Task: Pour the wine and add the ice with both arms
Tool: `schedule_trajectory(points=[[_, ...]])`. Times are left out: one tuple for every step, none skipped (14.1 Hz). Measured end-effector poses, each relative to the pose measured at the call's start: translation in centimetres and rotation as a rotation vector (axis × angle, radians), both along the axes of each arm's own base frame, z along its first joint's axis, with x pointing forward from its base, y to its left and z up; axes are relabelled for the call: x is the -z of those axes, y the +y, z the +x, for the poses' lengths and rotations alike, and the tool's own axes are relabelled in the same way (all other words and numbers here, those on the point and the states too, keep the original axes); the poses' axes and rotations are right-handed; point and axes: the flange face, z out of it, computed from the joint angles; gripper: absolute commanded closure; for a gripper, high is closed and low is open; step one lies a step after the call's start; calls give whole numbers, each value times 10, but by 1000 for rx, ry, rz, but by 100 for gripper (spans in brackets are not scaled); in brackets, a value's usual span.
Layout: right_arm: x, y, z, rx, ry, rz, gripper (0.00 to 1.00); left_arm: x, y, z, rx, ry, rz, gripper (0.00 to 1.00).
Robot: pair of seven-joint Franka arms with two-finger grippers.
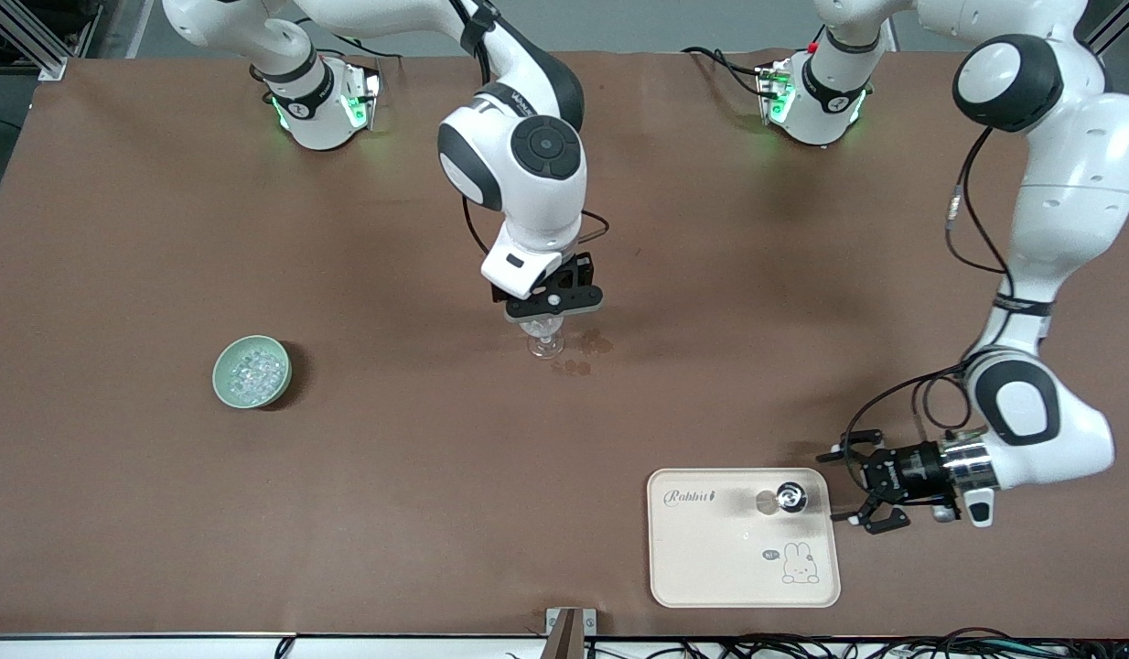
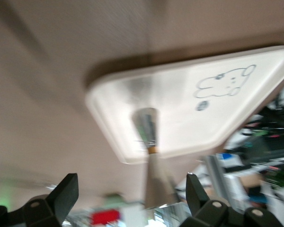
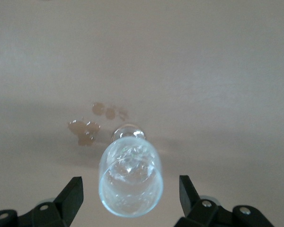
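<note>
White arms (image 1: 528, 174), fingers (image 3: 71, 198) spread

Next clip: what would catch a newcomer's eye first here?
Probably the clear wine glass standing mid-table with ice in its bowl, the right end effector open just above it and wet spots on the brown cloth beside it. Next, the white rabbit tray at the left arm's end, nearer the front camera, holds a metal jigger, with the left end effector open beside it. A green bowl of ice sits toward the right arm's end.
</note>
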Motion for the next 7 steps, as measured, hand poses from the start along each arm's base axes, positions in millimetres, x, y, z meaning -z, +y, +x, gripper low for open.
schedule_trajectory(points=[[-14,-13,11,25,-17,12,4,-15,7,-5,69,1,51,0],[-31,-32,24,57,-34,26,3,-34,11,-9,128,4,90,0],[-50,-53,36,91,-47,38,3,-55,11,-13,178,4,116,0],[-69,-78,47,129,-55,43,2,-80,8,-17,225,-5,140,0],[-88,-104,56,169,-58,45,1,-108,3,-20,273,-31,169,0],[-105,-131,64,209,-59,46,1,-140,-4,-23,329,-84,208,0],[-118,-157,71,246,-61,46,1,-172,-13,-27,392,-143,258,0]])
